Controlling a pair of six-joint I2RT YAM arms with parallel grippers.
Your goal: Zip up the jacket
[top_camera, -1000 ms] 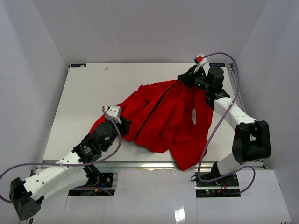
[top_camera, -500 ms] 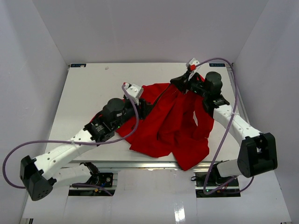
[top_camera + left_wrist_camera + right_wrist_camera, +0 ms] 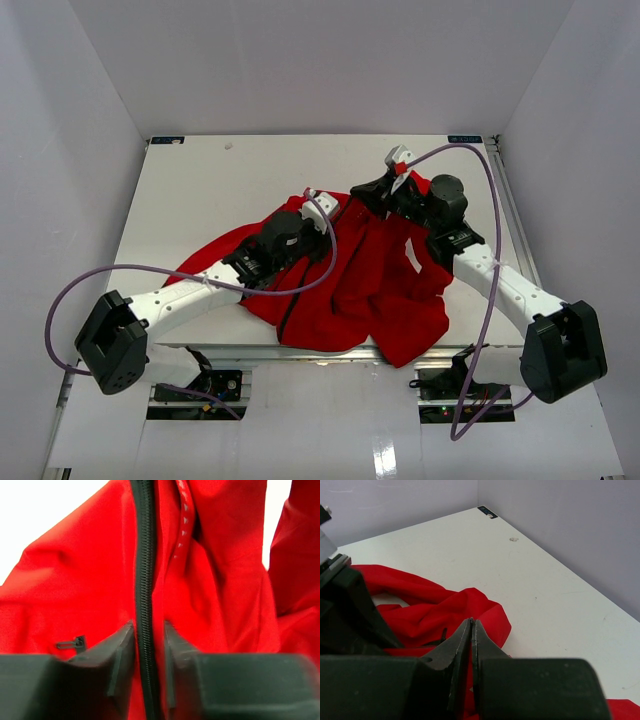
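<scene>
fig. top view: the jacket [image 3: 370,290] lies crumpled at ctr of the table [image 3: 250,170]. its red cloth spreads toward 6 o'clock, w/ one corner hanging over the near edge at 5 o'clock. my l. arm comes in from 8 o'clock, and the l. gripper [image 3: 325,212] sits on the jacket's upper part. my r. arm comes in from 4 o'clock. the r. gripper [image 3: 368,192] points toward 9 o'clock at the jacket's 1 o'clock corner, near the l. gripper.

l. wrist view: jaws narrowed onto the dark zipper [image 3: 145,555], which runs 12 to 6 o'clock btwn the fingers [image 3: 122,650]. i read the gripper as clamped on the jacket [image 3: 75,580] along that strip. a small dark pull tab [image 3: 75,642] shows at 8 o'clock.

r. wrist view: r. gripper [image 3: 471,627] jaws pressed almost together, w/ a sliver of red in the slit low down, so it pinches cloth. more jacket [image 3: 445,610] lies bunched at 10 o'clock of the tips, w/ bare table [image 3: 545,590] toward 1 o'clock.
</scene>
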